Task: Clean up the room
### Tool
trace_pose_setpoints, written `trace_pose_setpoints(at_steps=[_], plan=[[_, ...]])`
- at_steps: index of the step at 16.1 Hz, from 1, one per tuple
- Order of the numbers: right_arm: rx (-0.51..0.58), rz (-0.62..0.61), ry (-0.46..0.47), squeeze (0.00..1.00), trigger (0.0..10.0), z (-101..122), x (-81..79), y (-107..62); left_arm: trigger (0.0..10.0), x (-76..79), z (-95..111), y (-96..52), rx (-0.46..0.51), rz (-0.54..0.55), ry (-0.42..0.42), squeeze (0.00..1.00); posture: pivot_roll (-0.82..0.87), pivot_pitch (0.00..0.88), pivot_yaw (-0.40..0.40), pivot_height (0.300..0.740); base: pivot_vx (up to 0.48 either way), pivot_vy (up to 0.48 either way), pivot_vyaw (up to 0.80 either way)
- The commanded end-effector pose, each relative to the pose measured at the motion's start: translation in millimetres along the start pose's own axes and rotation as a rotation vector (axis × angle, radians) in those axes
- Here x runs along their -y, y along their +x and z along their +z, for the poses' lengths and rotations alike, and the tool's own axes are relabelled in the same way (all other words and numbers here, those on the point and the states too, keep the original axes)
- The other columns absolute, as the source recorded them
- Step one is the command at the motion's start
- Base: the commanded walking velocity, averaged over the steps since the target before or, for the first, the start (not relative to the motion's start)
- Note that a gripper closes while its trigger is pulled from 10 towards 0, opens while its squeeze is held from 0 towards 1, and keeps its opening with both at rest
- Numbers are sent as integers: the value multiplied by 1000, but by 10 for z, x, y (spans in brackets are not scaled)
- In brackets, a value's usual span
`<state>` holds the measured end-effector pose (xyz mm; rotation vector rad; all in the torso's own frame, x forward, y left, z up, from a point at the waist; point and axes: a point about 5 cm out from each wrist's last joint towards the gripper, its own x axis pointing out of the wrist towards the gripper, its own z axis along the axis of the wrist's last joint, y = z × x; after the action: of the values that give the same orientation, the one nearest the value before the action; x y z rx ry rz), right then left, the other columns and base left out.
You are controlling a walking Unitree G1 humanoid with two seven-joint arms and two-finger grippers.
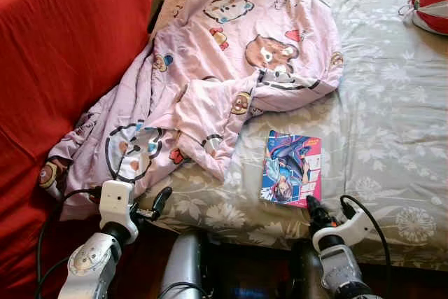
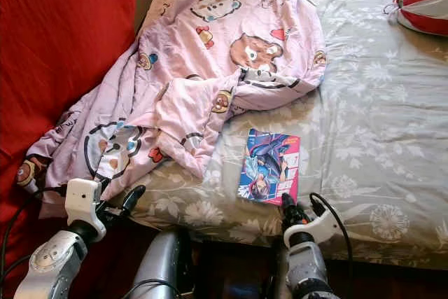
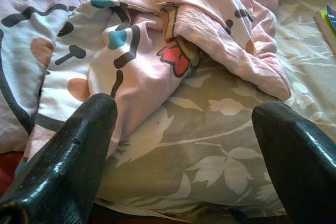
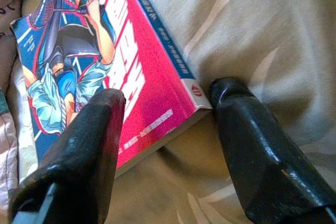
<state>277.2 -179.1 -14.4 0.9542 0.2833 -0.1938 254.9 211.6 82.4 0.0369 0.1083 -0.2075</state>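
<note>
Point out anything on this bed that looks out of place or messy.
The pink cartoon-print blanket lies crumpled, spilling off the bed's left edge. A comic book lies loose on the floral sheet, the open right gripper at its corner.

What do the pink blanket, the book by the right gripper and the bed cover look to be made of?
Pink blanket: soft thin woven fabric, probably cotton, matte; it lies in loose folds with printed cartoon figures.
Book: paperback, glossy printed card cover; the right wrist view shows sheen and a thin paper edge.
Bed cover: grey-green fabric with pale floral print, slightly lustrous, creased where it sags.

red sofa [image 1: 63,54] — striped ball [image 1: 432,3], floral sheet [image 1: 392,103]
</note>
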Motion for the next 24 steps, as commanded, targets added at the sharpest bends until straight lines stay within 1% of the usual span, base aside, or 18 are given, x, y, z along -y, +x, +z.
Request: trace_pose_setpoints(at_steps=[1,4,9,12,13,16,17,18,20,24], plan=[[-42,0,21,0,0,-107,-17,-13,10000,-49,-50,-62,-31,12,13,0,206,220,98,601,0,0,0],[-49,9,18,0,0,-120,-53,3,10000,-48,-52,-66,-32,12,13,0,206,220,97,601,0,0,0],[-55,5,14,0,0,-128,-35,-8,10000,-45,-65,-62,-33,14,12,0,205,216,93,601,0,0,0],[-37,-3,12,0,0,-109,-31,-7,10000,-45,-70,-36,-31,15,9,0,194,206,87,601,0,0,0],[-23,-13,13,0,0,-105,-24,-11,10000,-42,-74,-21,-31,16,8,0,191,201,85,601,0,0,0],[26,-90,2,0,0,-80,103,-77,10000,-21,-65,24,-23,16,4,0,186,187,79,601,0,0,0],[71,-125,-12,0,0,-43,165,-113,10000,-14,-59,47,-18,17,2,0,179,182,77,601,0,0,0],[87,-132,-18,0,0,-25,176,-120,10000,-16,-60,56,-18,17,1,0,173,176,74,601,0,0,0],[167,-164,-55,0,0,29,201,-158,10000,-23,-77,105,-12,23,-4,0,155,153,62,601,0,0,0],[176,-170,-61,0,0,35,205,-164,10000,-21,-78,115,-11,23,-5,0,154,151,61,601,0,0,0]])
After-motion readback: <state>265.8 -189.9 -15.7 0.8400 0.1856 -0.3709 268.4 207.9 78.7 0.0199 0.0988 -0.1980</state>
